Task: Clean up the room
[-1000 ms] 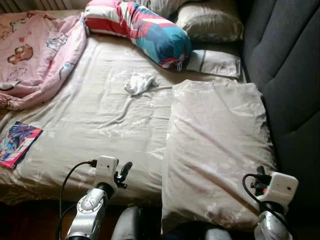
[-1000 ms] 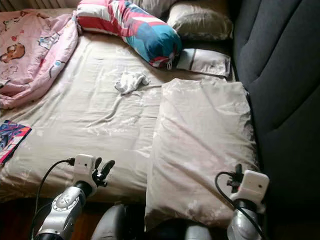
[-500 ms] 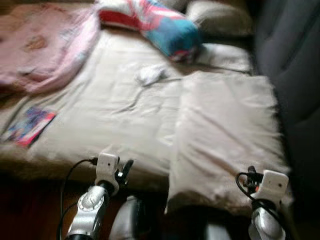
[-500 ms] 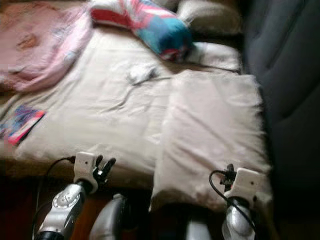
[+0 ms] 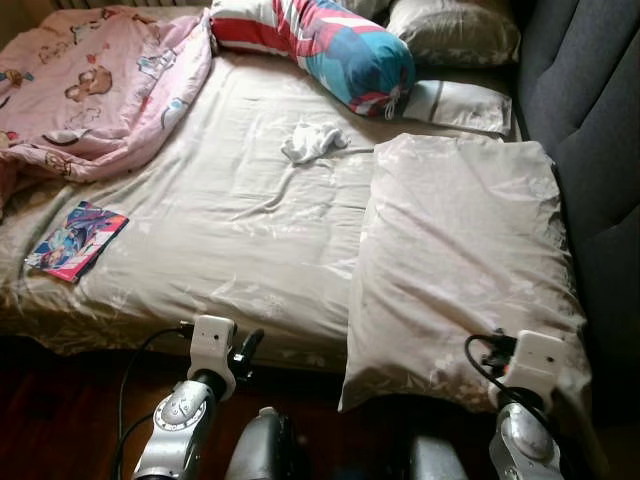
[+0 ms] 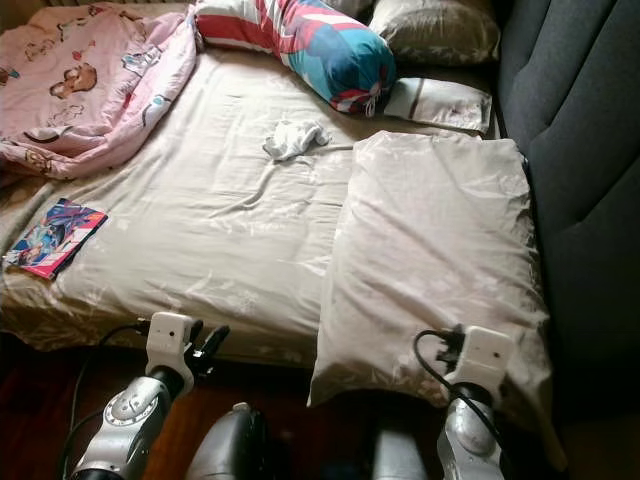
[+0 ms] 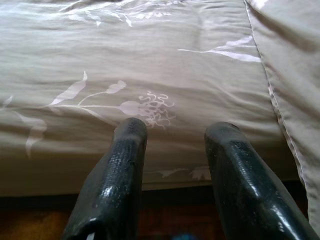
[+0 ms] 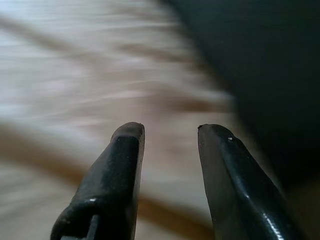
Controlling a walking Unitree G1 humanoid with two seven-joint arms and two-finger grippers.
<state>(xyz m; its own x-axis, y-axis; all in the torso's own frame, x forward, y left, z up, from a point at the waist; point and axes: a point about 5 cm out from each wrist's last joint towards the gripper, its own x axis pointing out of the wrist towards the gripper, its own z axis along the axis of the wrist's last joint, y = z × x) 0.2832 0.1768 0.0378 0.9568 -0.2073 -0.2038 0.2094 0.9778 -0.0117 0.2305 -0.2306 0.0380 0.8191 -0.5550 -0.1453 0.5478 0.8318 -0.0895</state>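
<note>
Far ahead on the bed: white sock, nearer the left gripper, fingers apart; right gripper likewise apart, empty

Bed in beige sheet, pink blanket bunched at far left, book near left edge, white cloth mid-bed, striped bolster and pillows at head, large pillow along right side

bedsheet: matt creased cloth | magazine: glossy paper | headboard: dark woven fabric
</note>
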